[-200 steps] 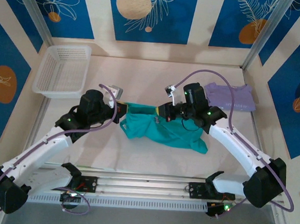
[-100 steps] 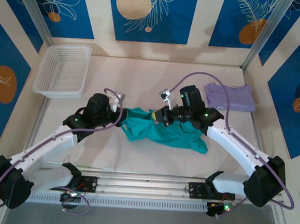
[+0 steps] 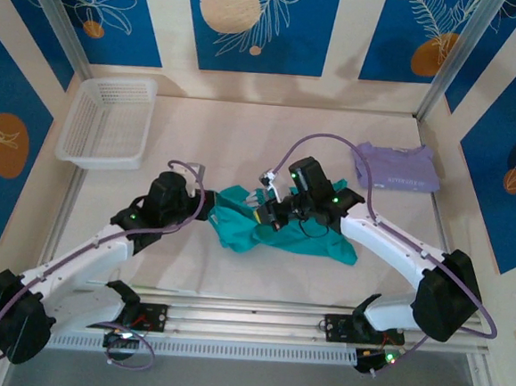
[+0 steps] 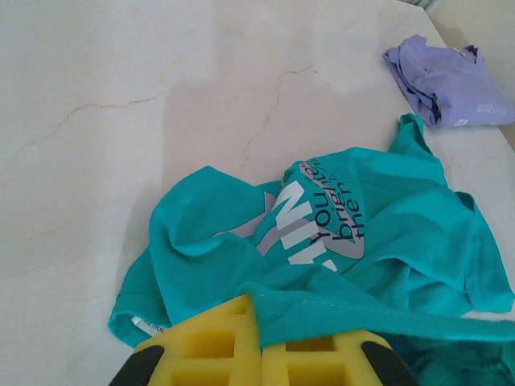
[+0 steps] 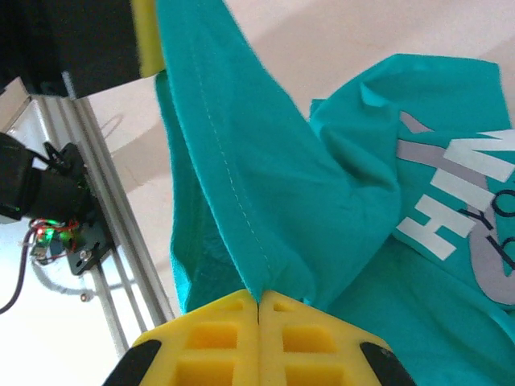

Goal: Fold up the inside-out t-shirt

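The inside-out t-shirt (image 3: pixel 313 238) is teal and lies bunched in the middle of the table, partly lifted. Its white and grey print (image 4: pixel 310 221) faces up in the left wrist view. My left gripper (image 3: pixel 210 209) is shut on the shirt's stitched hem (image 4: pixel 362 318) at the left end. My right gripper (image 3: pixel 265 213) is shut on the same hem (image 5: pixel 241 209) a short way to the right. The hem runs taut between the two grippers, from my right gripper (image 5: pixel 258 299) up to the left gripper's yellow finger (image 5: pixel 145 36). The rest of the shirt (image 5: pixel 418 265) sags onto the table.
A folded pale lavender shirt (image 3: pixel 396 166) lies at the back right of the table, also visible in the left wrist view (image 4: pixel 447 76). A white mesh basket (image 3: pixel 107 120) stands at the back left. The aluminium rail (image 3: pixel 248 322) runs along the near edge.
My right gripper has moved left and nearer, closing on the left gripper. The left gripper has moved slightly nearer. The shirt has bunched up between them.
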Available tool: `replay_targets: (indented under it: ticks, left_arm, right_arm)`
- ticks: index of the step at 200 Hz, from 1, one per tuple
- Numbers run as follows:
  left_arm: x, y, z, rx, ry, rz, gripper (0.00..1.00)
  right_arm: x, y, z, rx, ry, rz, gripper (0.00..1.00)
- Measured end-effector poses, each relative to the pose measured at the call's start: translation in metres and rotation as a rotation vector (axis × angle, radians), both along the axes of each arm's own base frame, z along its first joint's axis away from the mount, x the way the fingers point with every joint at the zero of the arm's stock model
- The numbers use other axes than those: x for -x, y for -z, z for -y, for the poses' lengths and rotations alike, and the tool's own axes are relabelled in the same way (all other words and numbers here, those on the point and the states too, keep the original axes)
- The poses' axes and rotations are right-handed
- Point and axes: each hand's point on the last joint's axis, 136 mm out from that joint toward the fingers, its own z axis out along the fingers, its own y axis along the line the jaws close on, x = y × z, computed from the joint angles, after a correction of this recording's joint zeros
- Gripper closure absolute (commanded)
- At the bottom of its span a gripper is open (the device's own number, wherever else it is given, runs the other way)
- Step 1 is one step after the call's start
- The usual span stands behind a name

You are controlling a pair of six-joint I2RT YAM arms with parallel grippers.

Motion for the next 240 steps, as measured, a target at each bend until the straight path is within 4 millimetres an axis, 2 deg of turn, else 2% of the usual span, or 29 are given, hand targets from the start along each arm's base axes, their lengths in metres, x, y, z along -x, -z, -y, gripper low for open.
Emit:
replay_targets:
  ticks: [33, 74, 88, 147, 175, 199, 240]
  left_arm:
    - [0.006, 0.003, -0.001, 0.039, -0.017, -0.012, 1.0]
    - [0.005, 0.004, 0.012, 0.073, 0.03, -0.02, 0.9]
    - [0.005, 0.007, 0.014, 0.071, 0.035, -0.029, 0.85]
    - [0.007, 0.013, 0.011, 0.017, 0.059, -0.027, 0.51]
    - [0.008, 0.014, 0.011, -0.021, 0.079, -0.023, 0.43]
    - [0.005, 0.013, 0.015, -0.041, 0.101, -0.021, 0.4]
    - [0.0, 0.032, 0.028, -0.072, 0.153, -0.085, 0.38]
  right_arm:
    - [-0.008, 0.003, 0.007, 0.023, 0.041, 0.005, 1.0]
    - [-0.017, 0.009, 0.017, 0.057, 0.105, -0.007, 1.0]
    - [-0.023, 0.015, 0.024, 0.08, 0.145, -0.019, 1.0]
    - [-0.037, 0.039, 0.047, 0.177, 0.24, -0.078, 1.0]
    - [-0.053, 0.05, 0.063, 0.201, 0.298, -0.117, 1.0]
    - [-0.07, 0.062, 0.082, 0.224, 0.364, -0.158, 1.0]
    - [-0.091, 0.087, 0.123, 0.31, 0.497, -0.234, 0.78]
